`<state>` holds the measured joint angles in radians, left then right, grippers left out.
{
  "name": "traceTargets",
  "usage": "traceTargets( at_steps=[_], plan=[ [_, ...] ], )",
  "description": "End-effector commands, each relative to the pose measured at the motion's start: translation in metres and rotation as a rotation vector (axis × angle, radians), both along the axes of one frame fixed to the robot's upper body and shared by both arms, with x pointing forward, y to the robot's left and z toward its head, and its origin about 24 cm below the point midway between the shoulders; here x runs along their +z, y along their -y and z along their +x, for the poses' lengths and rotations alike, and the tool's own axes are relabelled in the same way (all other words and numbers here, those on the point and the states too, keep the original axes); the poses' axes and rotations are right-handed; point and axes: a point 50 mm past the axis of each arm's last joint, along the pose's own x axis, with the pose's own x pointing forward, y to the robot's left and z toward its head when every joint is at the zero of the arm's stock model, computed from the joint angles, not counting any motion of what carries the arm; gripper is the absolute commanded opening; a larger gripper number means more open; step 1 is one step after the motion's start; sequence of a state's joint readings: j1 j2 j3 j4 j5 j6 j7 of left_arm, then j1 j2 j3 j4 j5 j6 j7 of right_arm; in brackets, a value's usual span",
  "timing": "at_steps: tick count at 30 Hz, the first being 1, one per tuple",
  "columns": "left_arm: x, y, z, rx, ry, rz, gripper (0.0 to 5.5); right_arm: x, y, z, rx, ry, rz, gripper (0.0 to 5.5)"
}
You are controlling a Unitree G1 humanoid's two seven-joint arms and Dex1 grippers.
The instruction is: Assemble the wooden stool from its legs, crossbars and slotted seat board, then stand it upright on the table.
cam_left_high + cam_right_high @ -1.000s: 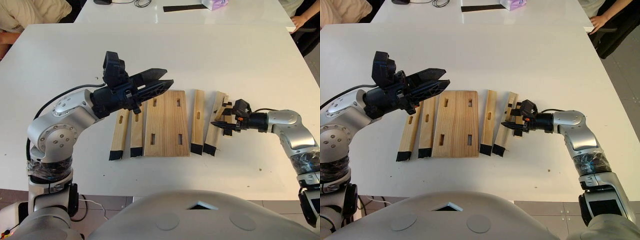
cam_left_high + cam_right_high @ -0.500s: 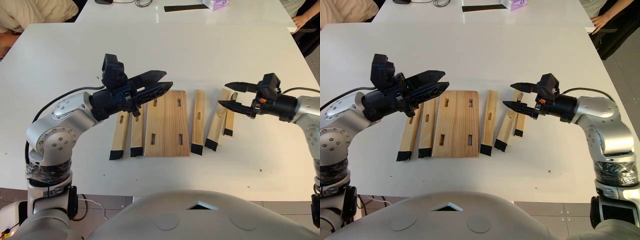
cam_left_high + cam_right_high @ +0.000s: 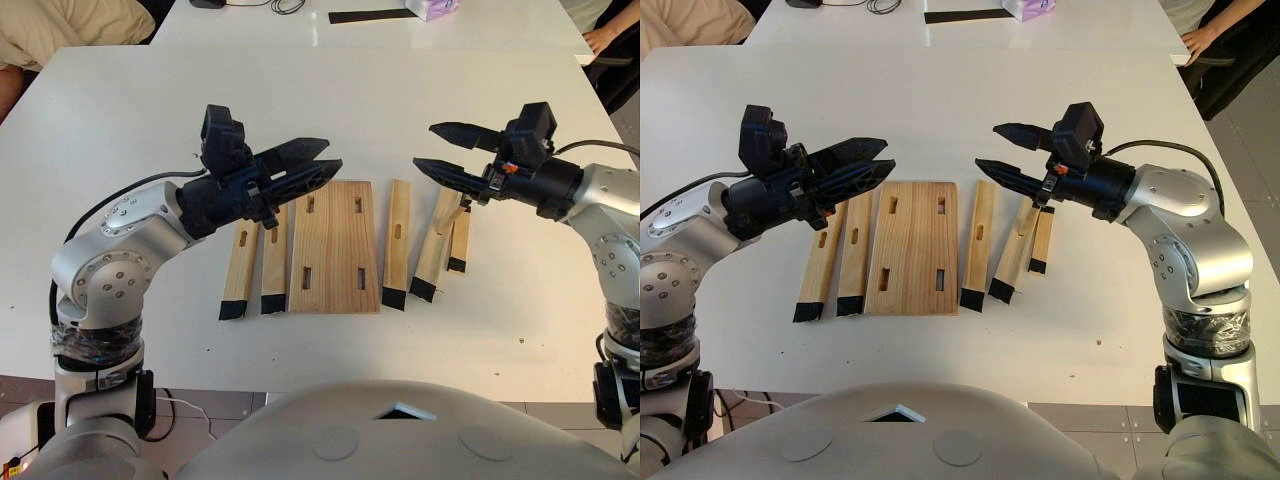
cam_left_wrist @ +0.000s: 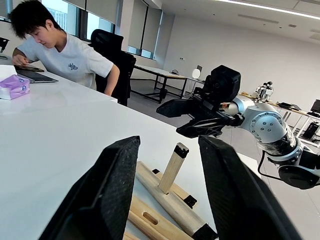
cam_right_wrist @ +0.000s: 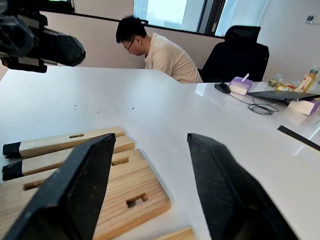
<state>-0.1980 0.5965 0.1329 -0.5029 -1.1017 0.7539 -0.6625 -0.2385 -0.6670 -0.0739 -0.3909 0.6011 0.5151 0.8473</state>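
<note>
Hovering above the 4-slot seat board (image 3: 333,247) and legs (image 3: 396,243) lying flat on the table (image 3: 350,100), my left gripper (image 3: 333,153) and right gripper (image 3: 424,145) both gape open, holding nothing

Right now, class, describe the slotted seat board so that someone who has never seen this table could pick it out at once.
On the white table, wooden pieces lie side by side near the front edge. The seat board is the wide one in the middle, with narrow legs on either side. Unlike them, it has four slots and no black end.
</note>
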Motion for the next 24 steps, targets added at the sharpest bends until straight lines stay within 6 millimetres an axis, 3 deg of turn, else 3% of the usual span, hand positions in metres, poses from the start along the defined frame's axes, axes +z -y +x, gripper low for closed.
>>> traceTargets(
  at_steps=[1, 5, 7, 11, 13, 20, 24],
  plan=[
    [0.002, 0.001, 0.004, -0.025, 0.005, 0.041, 2.18, 0.012, -0.005, 0.009, -0.037, 0.064, 0.035, 2.69],
    [0.003, 0.0, 0.009, -0.043, 0.003, 0.05, 2.18, 0.009, -0.006, 0.008, -0.065, 0.071, 0.056, 2.69],
    [0.004, -0.001, 0.01, -0.047, 0.003, 0.055, 2.18, -0.009, -0.001, 0.009, -0.099, 0.021, 0.04, 2.69],
    [0.005, -0.001, 0.012, -0.068, 0.001, 0.066, 2.18, -0.069, 0.017, 0.002, -0.202, -0.142, 0.008, 2.69],
    [0.005, -0.002, 0.015, -0.081, 0.001, 0.073, 2.18, -0.078, 0.018, -0.003, -0.236, -0.187, 0.063, 2.69],
    [0.005, -0.005, 0.014, -0.071, -0.001, 0.073, 2.18, 0.021, -0.012, -0.006, -0.149, -0.017, 0.446, 2.69],
    [0.002, -0.005, 0.01, -0.046, -0.003, 0.064, 2.18, 0.049, -0.026, -0.028, -0.032, -0.008, 0.496, 2.69]
  ],
)
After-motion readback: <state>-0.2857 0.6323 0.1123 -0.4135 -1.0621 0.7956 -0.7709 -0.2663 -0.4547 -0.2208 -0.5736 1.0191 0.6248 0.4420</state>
